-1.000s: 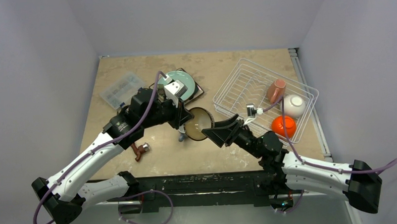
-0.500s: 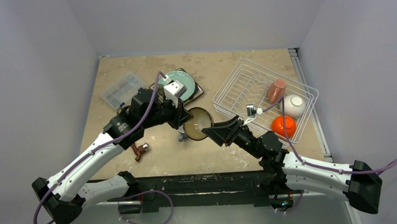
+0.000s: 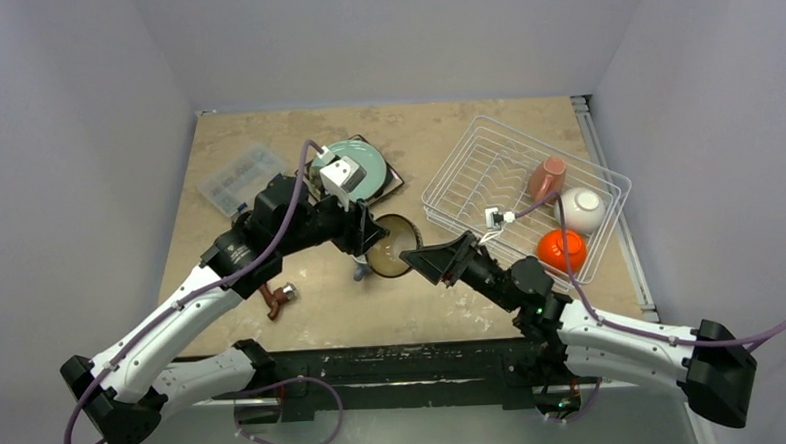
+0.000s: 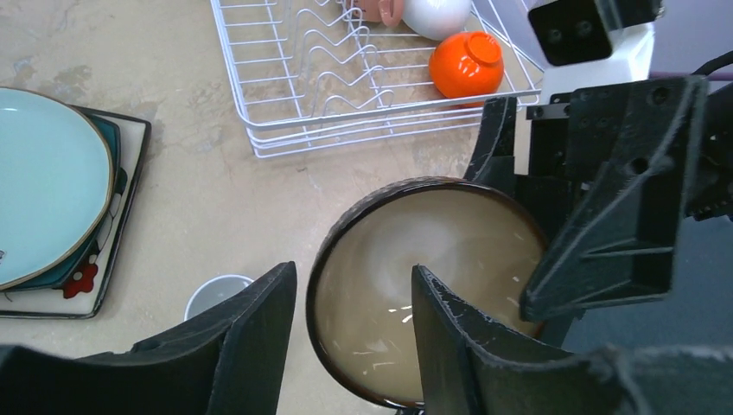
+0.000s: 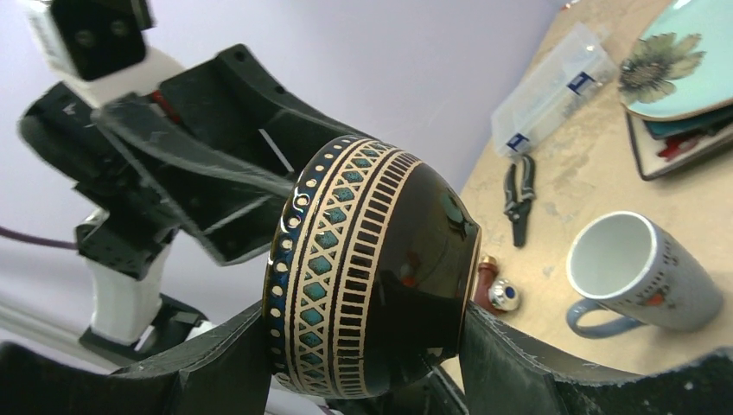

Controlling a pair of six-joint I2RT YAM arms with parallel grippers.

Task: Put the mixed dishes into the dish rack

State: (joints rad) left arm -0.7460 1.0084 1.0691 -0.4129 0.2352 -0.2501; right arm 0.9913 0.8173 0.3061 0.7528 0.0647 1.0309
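Note:
The dark brown bowl [image 3: 390, 247] is in mid-air between both grippers, upright. My right gripper [image 5: 367, 350] is shut on it, one finger at the rim, one at the base [image 5: 372, 285]. My left gripper [image 4: 354, 337] is open and straddles the bowl's rim [image 4: 432, 285], with gaps either side. The dish rack [image 3: 466, 149] at the right holds the pink mug [image 3: 545, 180], the white bowl [image 3: 584, 209] and the orange bowl [image 3: 560, 247]. The teal plate [image 3: 361, 163] lies on the square flower plate [image 3: 394, 185]. The pale blue mug [image 5: 640, 272] lies on the table below the bowl.
A clear compartment box [image 3: 237, 177] sits at the back left, with black-handled pliers [image 5: 519, 199] near it. A small red-brown object [image 3: 275, 299] lies on the table under my left arm. The table's front edge runs well in front of the bowl.
My right gripper has shifted a little down with the bowl. My left arm has hardly moved. The dishes on the table and in the rack have not moved.

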